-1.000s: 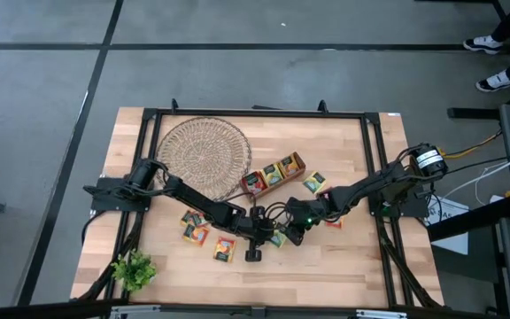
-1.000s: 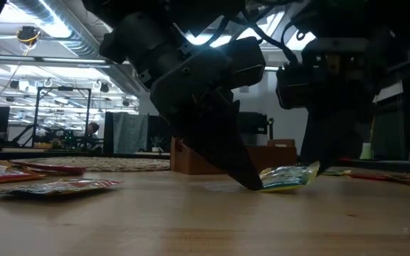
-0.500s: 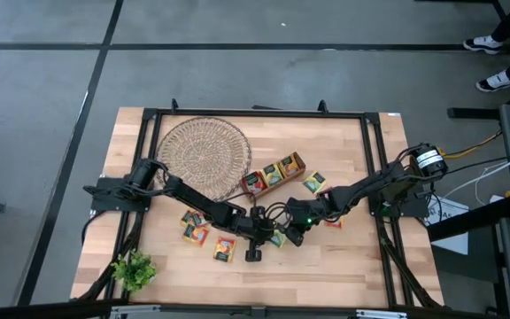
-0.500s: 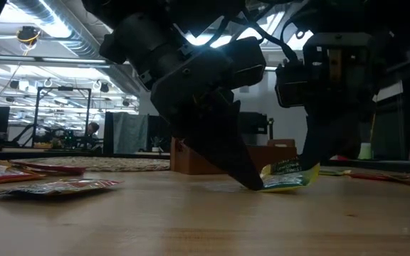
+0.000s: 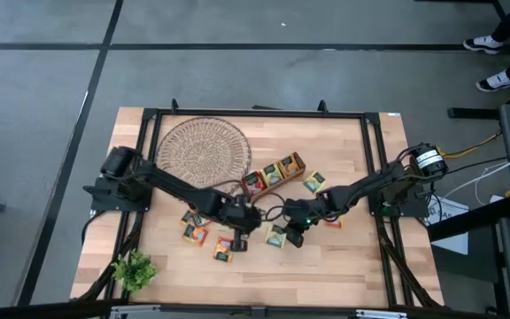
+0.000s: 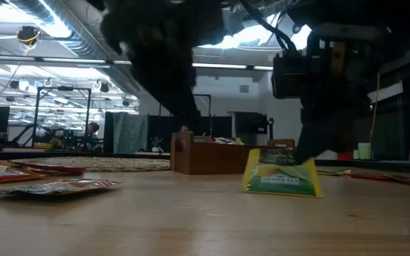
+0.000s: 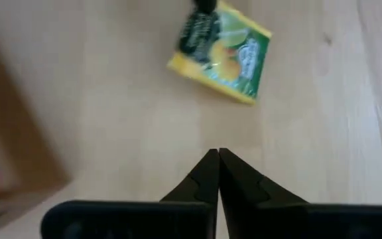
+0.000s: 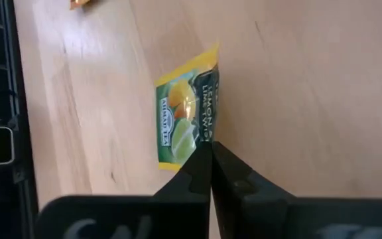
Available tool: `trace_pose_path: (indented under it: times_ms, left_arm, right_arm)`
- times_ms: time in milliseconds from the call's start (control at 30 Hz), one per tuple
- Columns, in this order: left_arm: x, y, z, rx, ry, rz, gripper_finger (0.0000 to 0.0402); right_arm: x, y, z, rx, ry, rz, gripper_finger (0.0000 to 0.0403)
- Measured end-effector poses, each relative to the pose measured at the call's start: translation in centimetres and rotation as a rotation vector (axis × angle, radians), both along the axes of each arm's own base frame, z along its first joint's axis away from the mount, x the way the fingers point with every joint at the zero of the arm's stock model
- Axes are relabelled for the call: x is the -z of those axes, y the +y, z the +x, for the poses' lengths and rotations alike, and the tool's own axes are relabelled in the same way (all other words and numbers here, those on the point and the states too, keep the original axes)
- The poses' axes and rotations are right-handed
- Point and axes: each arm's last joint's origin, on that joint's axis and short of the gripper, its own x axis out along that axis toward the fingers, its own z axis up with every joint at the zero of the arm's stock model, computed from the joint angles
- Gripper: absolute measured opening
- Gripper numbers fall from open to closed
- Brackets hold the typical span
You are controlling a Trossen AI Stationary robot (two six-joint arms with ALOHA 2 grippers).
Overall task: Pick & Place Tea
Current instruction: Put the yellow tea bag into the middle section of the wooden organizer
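Left gripper [image 5: 229,232], centre-left of the high view, hangs w/ jaws together, empty, beside an orange sachet [image 5: 223,249]. Just right, centre frame, right gripper [image 5: 284,232] has jaws clamped on the edge of the green-yellow tea sachet [image 6: 280,173], which stands tilted on the table [image 5: 352,257]. Best to lift straight up before heading for the wooden tray [image 5: 274,174], upper centre, as an edge pinch could slip.
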Motion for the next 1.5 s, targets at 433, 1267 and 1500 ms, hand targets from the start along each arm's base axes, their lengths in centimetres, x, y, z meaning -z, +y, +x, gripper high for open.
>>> trace_pose_path:
  times_ms: [433,1267,1500]
  left_arm:
    - [-5.5,1.1,-4.3,-0.056,0.053,0.057,0.0003]
    - [-5.7,4.5,-4.2,-0.115,0.08,0.279,0.0003]
    - [-5.7,4.9,-4.2,-0.126,0.087,0.28,0.0005]
  right_arm:
    - [-8.4,-3.9,2.0,-0.31,0.021,-0.309,0.0003]
    - [-12.3,-13.7,3.7,-0.698,0.023,-0.768,0.0002]
    - [-11.4,-15.9,3.9,-0.733,0.022,-0.757,0.0002]
